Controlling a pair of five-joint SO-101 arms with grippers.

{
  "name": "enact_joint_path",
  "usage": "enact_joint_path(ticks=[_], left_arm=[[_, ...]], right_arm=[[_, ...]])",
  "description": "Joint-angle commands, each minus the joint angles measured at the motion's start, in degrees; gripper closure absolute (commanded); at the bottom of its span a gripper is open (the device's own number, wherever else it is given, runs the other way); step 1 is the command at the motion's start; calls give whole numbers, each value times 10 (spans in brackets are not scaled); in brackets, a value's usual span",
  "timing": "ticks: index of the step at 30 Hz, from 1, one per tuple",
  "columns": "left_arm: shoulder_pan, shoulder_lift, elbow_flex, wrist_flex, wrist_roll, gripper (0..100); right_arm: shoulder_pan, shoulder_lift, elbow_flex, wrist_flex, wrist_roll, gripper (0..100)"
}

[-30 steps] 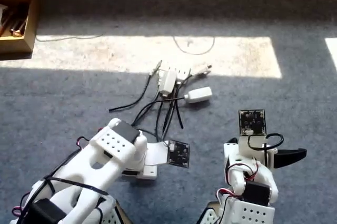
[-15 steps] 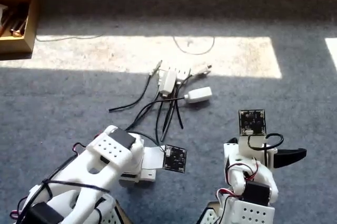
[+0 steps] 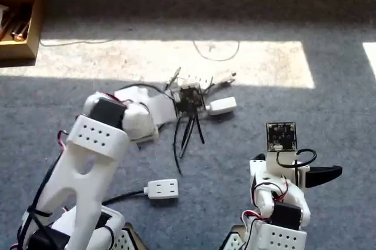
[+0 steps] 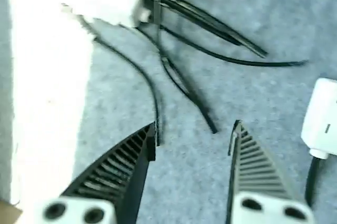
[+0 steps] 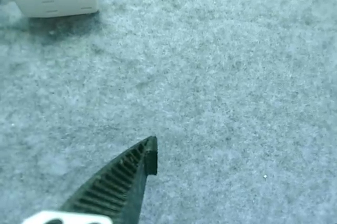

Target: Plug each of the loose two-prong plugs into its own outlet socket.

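Left gripper (image 4: 192, 134): jaws part open, nothing held, hovering over grey carpet (image 3: 294, 103) at ends of tangled thin black cables (image 3: 187, 129), centre of high view. Small white two-prong plugs (image 3: 197, 79) clustered above centre, at edge of sunlit strip. White rectangular adapter plug (image 3: 222, 106) just right of centre, near cluster. White three-socket outlet block (image 3: 161, 189) with black cord lies lower centre, well apart from plugs, no plug seated in it. Right gripper (image 3: 322, 175) sits lower right, fully open. Brown wooden box (image 3: 20, 26) upper left.
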Motion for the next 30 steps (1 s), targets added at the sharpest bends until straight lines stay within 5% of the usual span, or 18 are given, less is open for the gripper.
enact_joint_path(ticks=[1,8,17,30], left_arm=[[-47,0,-89,-2,13,778],[-73,152,-114,-191,157,779],[-60,560,-432,-195,164,779],[-44,966,-1040,91,195,779]], right_arm=[[-6,-8,72,-10,12,310],[-6,-8,72,-8,20,310],[-34,-7,72,-7,19,310],[-33,-7,72,-7,21,310]])
